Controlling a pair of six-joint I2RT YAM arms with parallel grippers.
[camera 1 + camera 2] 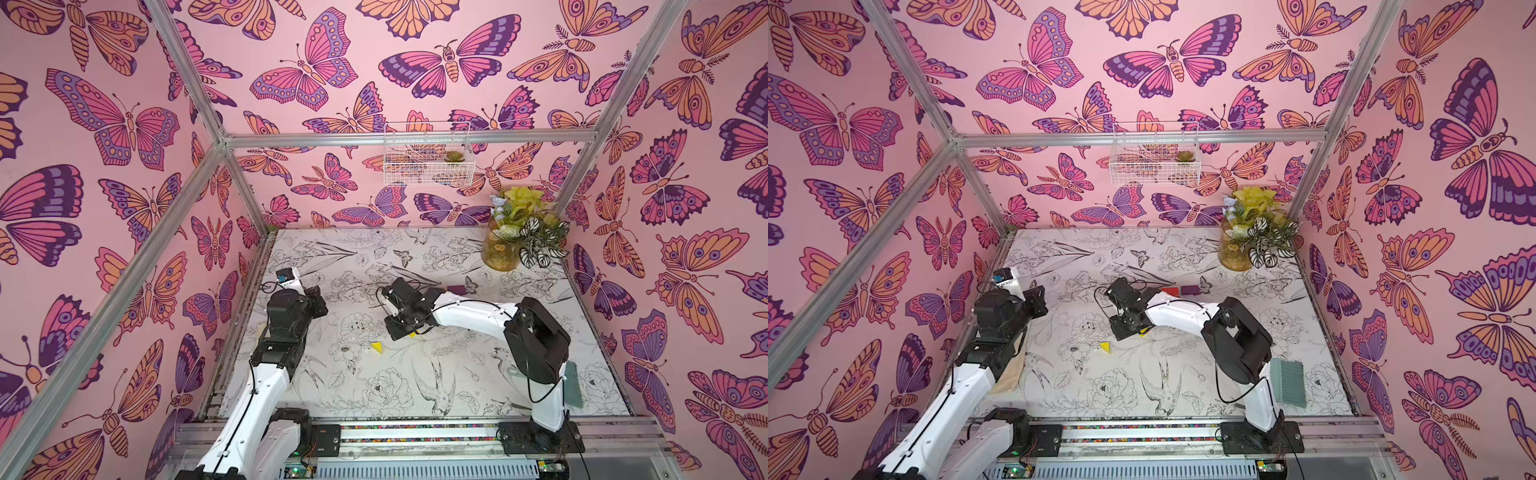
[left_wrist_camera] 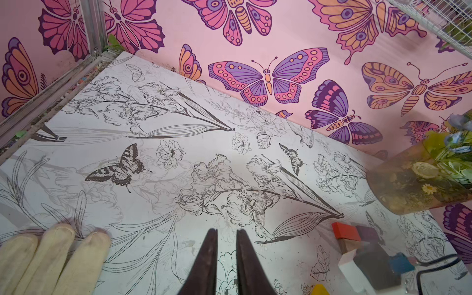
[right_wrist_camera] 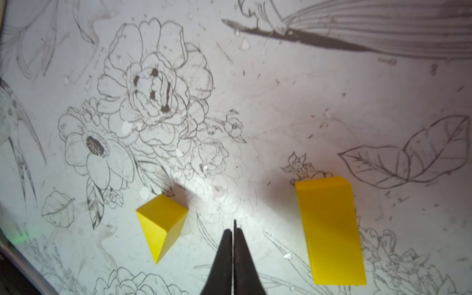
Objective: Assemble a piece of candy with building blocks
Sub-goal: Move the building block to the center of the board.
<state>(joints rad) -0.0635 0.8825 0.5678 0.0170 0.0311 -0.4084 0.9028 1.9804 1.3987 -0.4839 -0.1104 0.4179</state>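
Left gripper (image 2: 226, 231), jaws drawn almost together and empty, is held over the bare table (image 2: 153, 204). Right gripper (image 3: 234, 227), jaws pressed together with nothing gripped, is seen between the yellow triangle (image 3: 163, 224) and the yellow block (image 3: 329, 229), which lie apart. Farther back, the red block (image 2: 346, 231), purple block (image 2: 367, 233) and plain-wood block (image 2: 350, 245) are grouped closely.

bright even light, soft shadows, wide-angle edge bending, wrist views soft, glare on table (image 3: 217, 190)
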